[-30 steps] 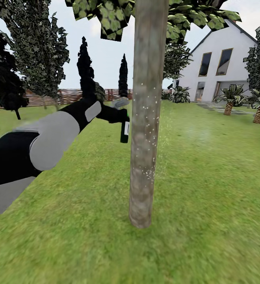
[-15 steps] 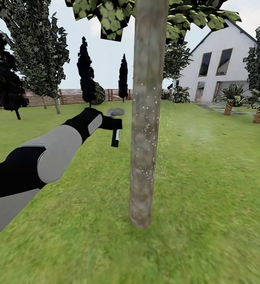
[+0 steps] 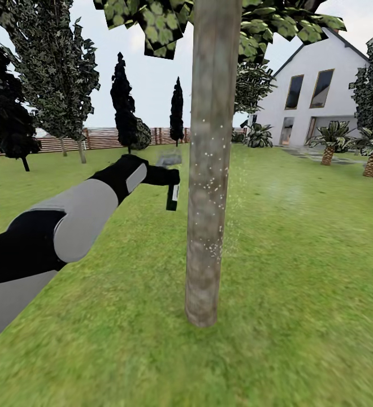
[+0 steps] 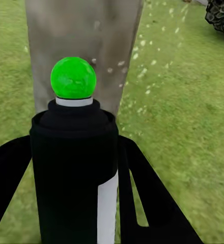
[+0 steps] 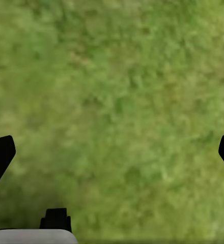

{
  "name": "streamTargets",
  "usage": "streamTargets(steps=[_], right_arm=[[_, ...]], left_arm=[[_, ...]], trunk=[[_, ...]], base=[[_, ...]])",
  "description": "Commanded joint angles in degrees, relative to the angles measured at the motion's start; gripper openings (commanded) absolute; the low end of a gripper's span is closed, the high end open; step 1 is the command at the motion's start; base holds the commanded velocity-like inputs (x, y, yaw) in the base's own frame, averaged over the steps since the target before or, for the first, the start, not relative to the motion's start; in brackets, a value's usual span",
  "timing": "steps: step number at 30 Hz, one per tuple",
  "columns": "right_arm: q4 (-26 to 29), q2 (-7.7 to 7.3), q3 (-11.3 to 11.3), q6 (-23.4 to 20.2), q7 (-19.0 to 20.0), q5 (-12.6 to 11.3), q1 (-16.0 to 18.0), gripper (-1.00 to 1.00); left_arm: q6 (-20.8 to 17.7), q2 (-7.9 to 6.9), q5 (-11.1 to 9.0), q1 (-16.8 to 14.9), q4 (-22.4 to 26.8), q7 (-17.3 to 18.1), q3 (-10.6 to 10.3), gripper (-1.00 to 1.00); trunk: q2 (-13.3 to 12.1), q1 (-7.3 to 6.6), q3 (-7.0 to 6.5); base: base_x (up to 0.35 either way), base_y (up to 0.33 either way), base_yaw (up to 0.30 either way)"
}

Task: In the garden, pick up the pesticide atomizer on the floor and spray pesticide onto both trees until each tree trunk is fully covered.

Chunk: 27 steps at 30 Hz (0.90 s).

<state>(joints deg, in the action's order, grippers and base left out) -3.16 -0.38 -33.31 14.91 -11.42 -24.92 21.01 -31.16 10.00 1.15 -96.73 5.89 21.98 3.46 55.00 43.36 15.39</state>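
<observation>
Atomizer (image 4: pixel 74 168): small rigid bottle, likely light and smooth; body is the hold point.
Left gripper (image 3: pixel 165 177): clamped around its body.
Right gripper (image 5: pixel 112 155): spread wide, empty, over grass.
Trunk (image 3: pixel 209 164): just beside nozzle, droplet-speckled.

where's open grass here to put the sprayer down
Open lawn lies on the side of the tree trunk away from the left gripper holding the pesticide atomizer, towards the palms and house. It's tighter between atomizer and trunk.

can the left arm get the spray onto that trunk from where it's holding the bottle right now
Probably yes. The left gripper holds the pesticide atomizer just beside the tree trunk, nothing between them, and white droplets speckle the bark.
</observation>
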Motion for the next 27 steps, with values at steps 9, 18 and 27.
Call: streamTargets(steps=[9, 18, 27], right_arm=[[0.0, 0.01, 0.0, 0.03, -0.01, -0.01, 0.0, 1.0], [0.0, -0.01, 0.0, 0.03, -0.01, -0.03, 0.0, 1.0], [0.0, 0.02, 0.0, -0.01, 0.01, -0.02, 0.0, 1.0]], left_arm=[[6.41, 0.0, -0.03, 6.02, -4.24, -0.15, 0.43, -1.0], [9.7, 0.0, 0.16, 11.4, -4.19, -0.18, 0.24, -1.0], [12.34, 0.0, 0.17, 16.88, -4.29, -0.18, 0.17, -1.0]], trunk=[[0.01, 0.0, -0.01], [0.01, 0.0, -0.01], [0.01, 0.0, -0.01]], base=[[0.0, 0.0, 0.0], [0.0, 0.0, 0.0], [0.0, 0.0, 0.0]])
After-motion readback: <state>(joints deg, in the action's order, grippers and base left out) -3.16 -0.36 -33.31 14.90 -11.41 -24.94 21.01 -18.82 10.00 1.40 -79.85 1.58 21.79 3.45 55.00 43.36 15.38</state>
